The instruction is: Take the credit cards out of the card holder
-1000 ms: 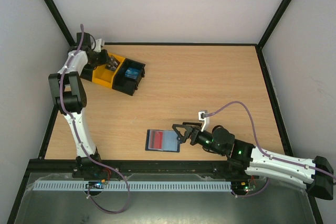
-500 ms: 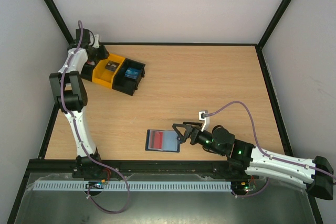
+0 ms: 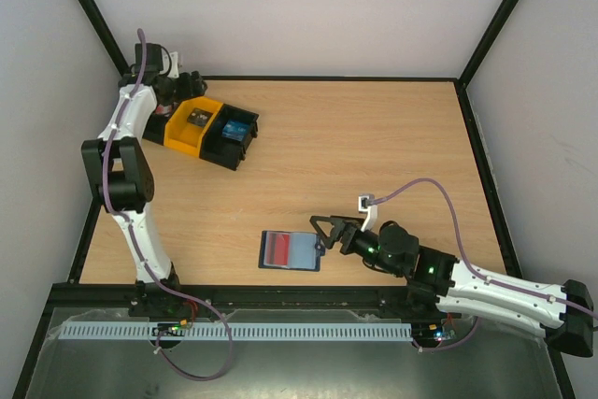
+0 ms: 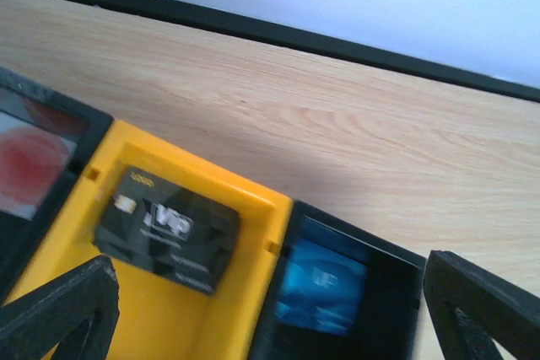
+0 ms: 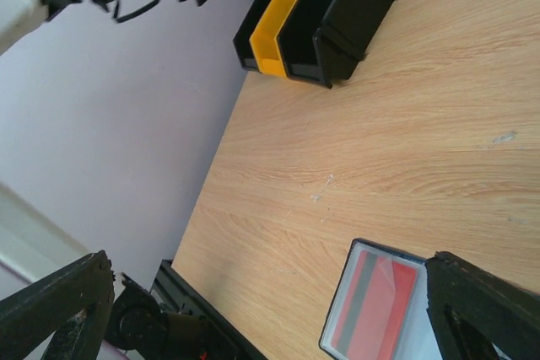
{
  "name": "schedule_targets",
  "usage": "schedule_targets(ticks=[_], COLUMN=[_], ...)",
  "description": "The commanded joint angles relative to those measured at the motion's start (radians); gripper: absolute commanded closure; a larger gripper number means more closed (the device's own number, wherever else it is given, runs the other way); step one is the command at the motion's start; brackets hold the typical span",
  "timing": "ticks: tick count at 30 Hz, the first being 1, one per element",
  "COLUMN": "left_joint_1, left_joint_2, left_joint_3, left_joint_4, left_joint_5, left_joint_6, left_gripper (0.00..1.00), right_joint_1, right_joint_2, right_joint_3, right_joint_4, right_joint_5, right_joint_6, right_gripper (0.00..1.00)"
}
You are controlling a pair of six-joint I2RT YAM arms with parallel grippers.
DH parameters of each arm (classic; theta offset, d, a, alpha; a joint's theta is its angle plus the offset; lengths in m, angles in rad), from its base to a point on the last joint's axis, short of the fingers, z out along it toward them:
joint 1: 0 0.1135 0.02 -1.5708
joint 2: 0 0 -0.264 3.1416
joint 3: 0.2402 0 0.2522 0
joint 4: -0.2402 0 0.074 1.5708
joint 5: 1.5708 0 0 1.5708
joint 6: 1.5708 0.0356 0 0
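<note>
The card holder (image 3: 290,251) lies open on the worktop near the front edge, a red card (image 3: 277,249) showing in its pocket. The right fingers (image 5: 481,309) stand wide just right of it, gripping nothing. Nothing pins the holder, so a pull on the card could drag the whole holder along.

The left fingers (image 4: 59,309), also wide and empty, hover far left over the bins (image 3: 179,133), above a black card (image 4: 167,229) and a blue card (image 4: 325,284).

Whether more cards sit beneath the red one is hidden, and the leftmost bin is cut off.
</note>
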Motion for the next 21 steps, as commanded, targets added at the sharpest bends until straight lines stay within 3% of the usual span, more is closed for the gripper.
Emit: schedule_targets(ticks=[1, 5, 10, 15, 21], left_joint_1=[-0.024, -0.066, -0.083, -0.086, -0.142], left_joint_2=[-0.156, -0.272, -0.431, -0.631, -0.748], left_joint_3=[-0.103, -0.203, -0.396, -0.631, -0.855], left_joint_4=[-0.001, -0.007, 0.049, 0.179, 0.248], left_joint_5=[0.029, -0.002, 0.084, 0.126, 0.169], left_joint_6=[-0.059, -0.122, -0.177, -0.254, -0.311], left_gripper=[0.0, 0.0, 0.0, 0.0, 0.04], right_joint_1=[-0.001, -0.001, -0.001, -0.001, -0.001], right_joint_2=[-0.012, -0.011, -0.01, 0.011, 0.048], right_joint_3=[0.072, 0.082, 0.078, 0.077, 0.045], right_joint_4=[-0.191, -0.247, -0.228, -0.252, -0.216], right_joint_5=[0.087, 0.098, 0.027, 0.013, 0.001], right_joint_6=[0.03, 0.042, 0.046, 0.057, 0.077], right_gripper=[0.02, 0.02, 0.0, 0.15, 0.45])
